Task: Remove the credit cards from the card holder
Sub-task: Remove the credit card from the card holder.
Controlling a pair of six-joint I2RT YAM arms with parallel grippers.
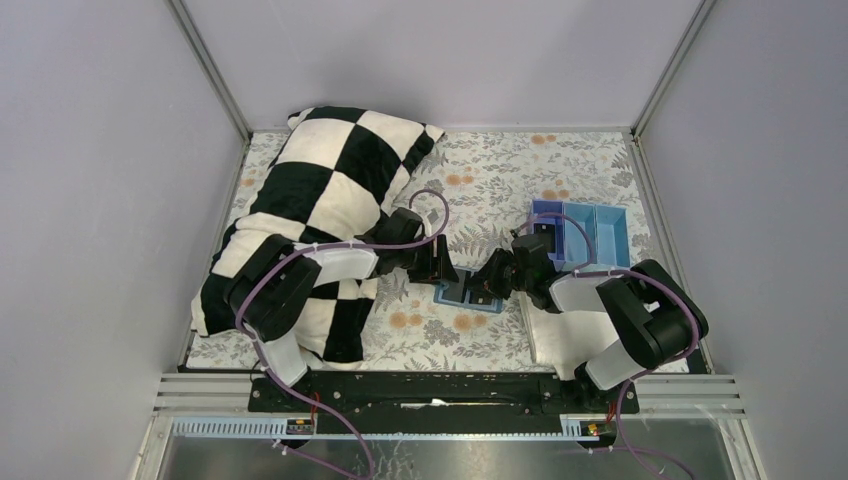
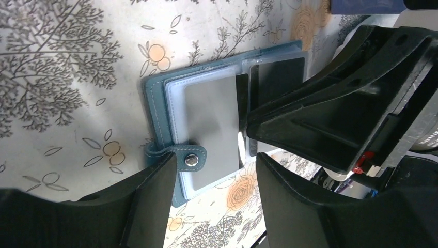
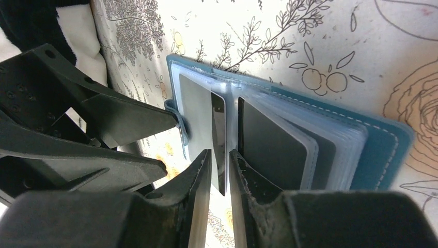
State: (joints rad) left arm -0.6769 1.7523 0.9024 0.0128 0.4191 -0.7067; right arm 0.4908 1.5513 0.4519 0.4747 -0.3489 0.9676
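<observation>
The teal card holder (image 1: 466,294) lies open on the flowered cloth between the two grippers. It shows in the left wrist view (image 2: 160,103), with grey cards (image 2: 212,129) in clear sleeves and a snap strap (image 2: 192,160). My left gripper (image 2: 214,194) is open; its fingers stand either side of the holder's strap corner, the left finger (image 2: 150,201) against the strap. My right gripper (image 3: 220,178) is slightly open at the edge of one dark card (image 3: 219,139), which stands up from the holder's (image 3: 382,150) middle sleeves.
A black-and-white checked pillow (image 1: 330,200) lies at the back left, under my left arm. Two blue bins (image 1: 592,232) stand at the back right. A white sheet (image 1: 560,335) lies under my right arm. Grey walls close in the cloth on three sides.
</observation>
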